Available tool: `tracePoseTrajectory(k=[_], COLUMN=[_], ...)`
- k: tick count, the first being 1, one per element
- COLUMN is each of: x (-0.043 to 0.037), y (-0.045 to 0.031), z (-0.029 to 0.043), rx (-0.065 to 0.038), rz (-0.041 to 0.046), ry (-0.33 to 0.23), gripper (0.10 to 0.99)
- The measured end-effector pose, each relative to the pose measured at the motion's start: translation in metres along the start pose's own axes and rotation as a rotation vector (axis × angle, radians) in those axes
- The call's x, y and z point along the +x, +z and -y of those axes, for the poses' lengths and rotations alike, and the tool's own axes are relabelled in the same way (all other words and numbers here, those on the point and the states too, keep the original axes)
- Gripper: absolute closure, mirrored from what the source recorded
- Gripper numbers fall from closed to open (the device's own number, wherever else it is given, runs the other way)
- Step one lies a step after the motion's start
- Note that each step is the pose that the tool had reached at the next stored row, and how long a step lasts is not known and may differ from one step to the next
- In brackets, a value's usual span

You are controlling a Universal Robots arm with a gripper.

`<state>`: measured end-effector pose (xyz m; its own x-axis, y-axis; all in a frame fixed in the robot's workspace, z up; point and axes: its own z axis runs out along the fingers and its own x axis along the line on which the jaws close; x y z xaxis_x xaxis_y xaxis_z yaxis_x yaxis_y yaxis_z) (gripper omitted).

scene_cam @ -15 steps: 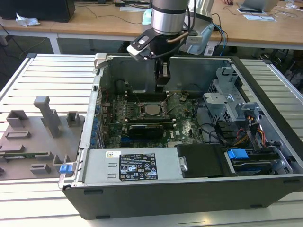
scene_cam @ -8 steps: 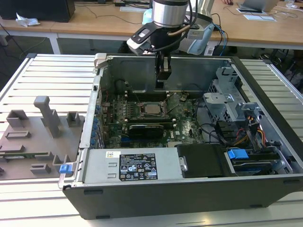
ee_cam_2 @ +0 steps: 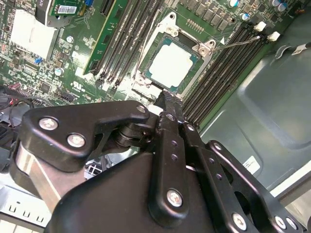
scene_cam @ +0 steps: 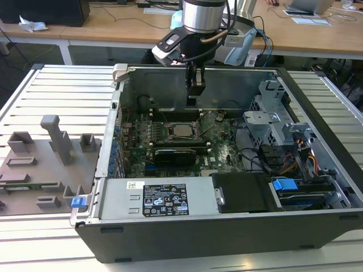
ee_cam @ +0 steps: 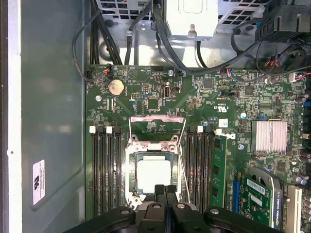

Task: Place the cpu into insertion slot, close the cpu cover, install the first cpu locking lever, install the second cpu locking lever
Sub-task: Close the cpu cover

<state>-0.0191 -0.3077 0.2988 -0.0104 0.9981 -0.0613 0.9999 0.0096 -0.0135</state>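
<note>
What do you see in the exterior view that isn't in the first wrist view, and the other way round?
The exterior view adds the whole computer case, the grey tray of holders beside it, and wooden desks behind. The first wrist view adds close details: a round coin battery and a ribbed silver heatsink. Both show the green motherboard, the silver cpu, and the black hand, shut, close to the cpu.
</note>
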Motion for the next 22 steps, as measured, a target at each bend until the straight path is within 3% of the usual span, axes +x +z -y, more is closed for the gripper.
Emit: tracePoseTrajectory(k=[4,8,13,19,22], x=[0.0,-0.0001,-0.0004,-0.0006,-0.0006], y=[-0.0001,-0.0002,-0.0005,-0.0007,-0.0008], z=[-0.0015,-0.0087,-0.0355,-0.0561,-0.0612], rx=[0.0,0.0,0.002,0.004,0.004], rz=[0.0001,0.0,0.0002,0.001,0.0012], ry=[0.0,0.0,0.0,0.0,0.0], gripper=[0.98,0.98,0.98,0.98,0.98])
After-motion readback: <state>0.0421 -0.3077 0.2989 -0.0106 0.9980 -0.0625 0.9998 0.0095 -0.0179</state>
